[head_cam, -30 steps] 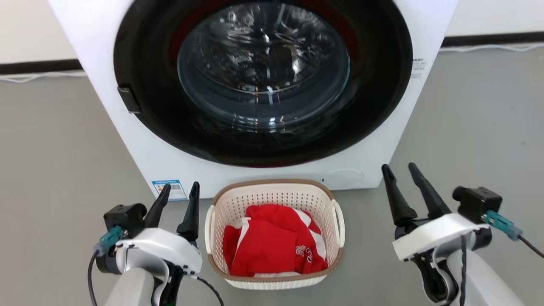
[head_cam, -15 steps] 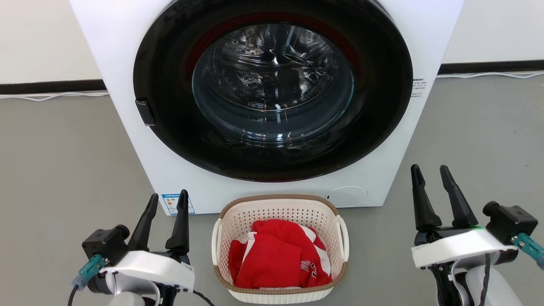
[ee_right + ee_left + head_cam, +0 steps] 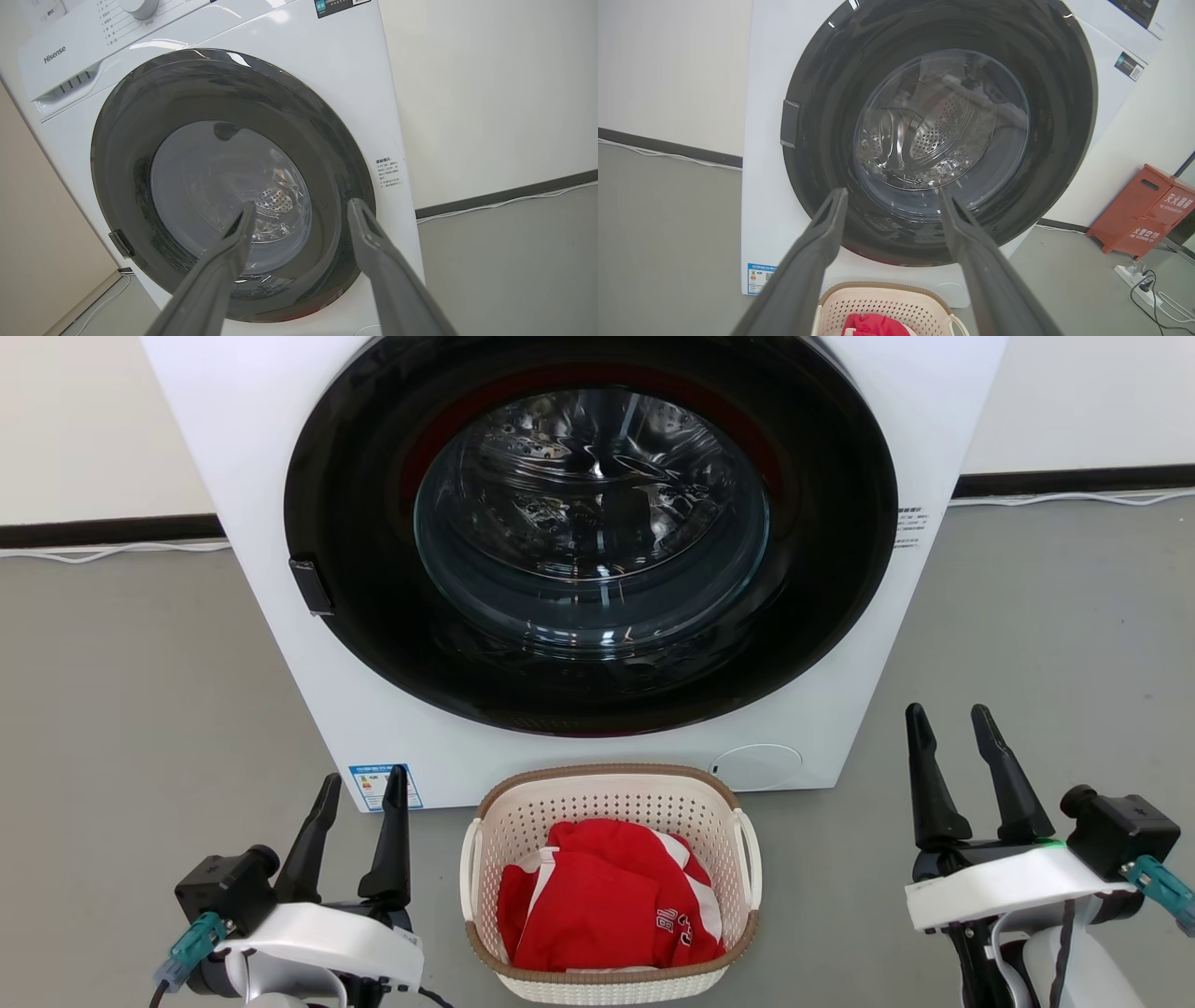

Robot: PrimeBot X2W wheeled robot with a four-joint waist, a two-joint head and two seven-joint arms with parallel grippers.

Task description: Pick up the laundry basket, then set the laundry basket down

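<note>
The grey floor is bounded at the rear by a white Hisense front-loading washing machine, its round glass door shut. The laundry basket is found standing level on the floor just before the machine. The left hand and right hand are held to either side of it, well apart from it, fingers spread and nothing gripped. A red garment is seen lying inside. This arrangement is judged to fit equally a basket awaiting its lift and one already set down. Any handling is judged best taken evenly at the two white loop handles, so that the basket is kept level and the garment retained.
</note>
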